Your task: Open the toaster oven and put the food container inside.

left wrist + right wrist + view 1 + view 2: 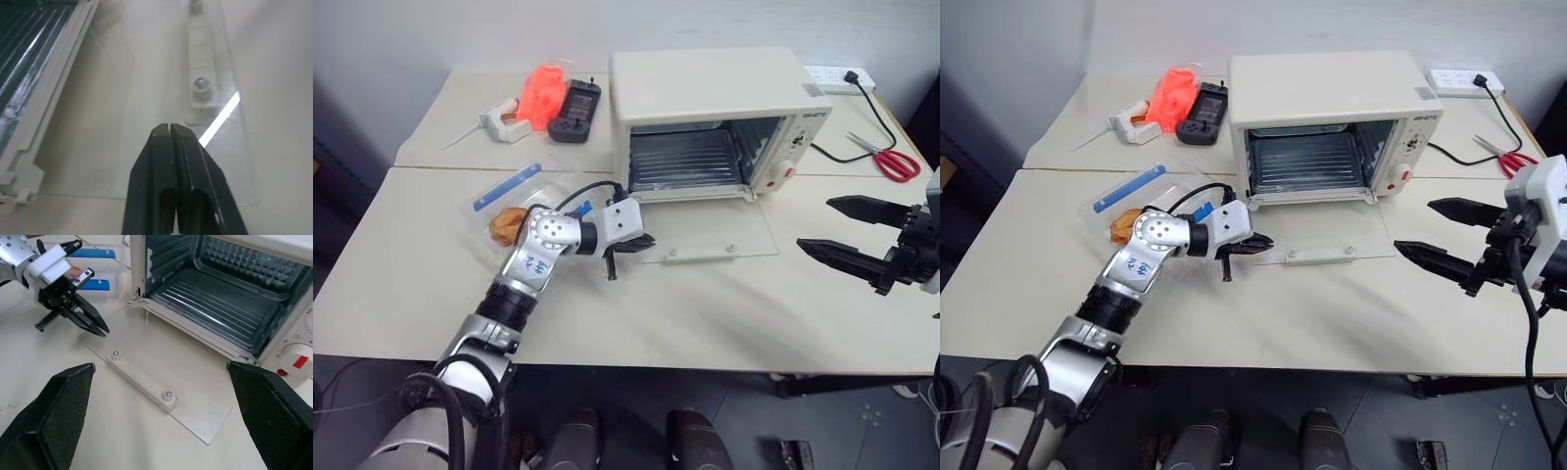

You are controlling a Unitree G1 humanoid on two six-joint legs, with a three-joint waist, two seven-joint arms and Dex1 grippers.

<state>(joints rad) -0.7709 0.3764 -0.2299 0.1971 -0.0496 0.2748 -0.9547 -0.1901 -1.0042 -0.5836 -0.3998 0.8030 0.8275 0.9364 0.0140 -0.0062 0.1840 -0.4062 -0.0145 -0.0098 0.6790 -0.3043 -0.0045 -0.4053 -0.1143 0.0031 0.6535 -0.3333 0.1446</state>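
The cream-white toaster oven [705, 83] stands at the back of the table, and its glass door [724, 230] lies dropped flat on the tabletop, so the wire rack inside shows. The bar handle [142, 382] faces up near the door's front edge. My left gripper [646, 240] hovers low over the door's left end, its fingers [168, 147] pressed together on nothing. The food container [505, 223], clear with blue clips and orange-brown food, sits on the table behind my left forearm, partly hidden by it. To the right of the door my right gripper [815, 223] is held wide open and empty.
At the back left lie an orange object [544, 93], a black device [574, 111] and a white tool [501, 119]. Red-handled scissors [891, 162] and a power strip [837, 76] with a black cable lie at the right. A blue clip runs along the container's edge.
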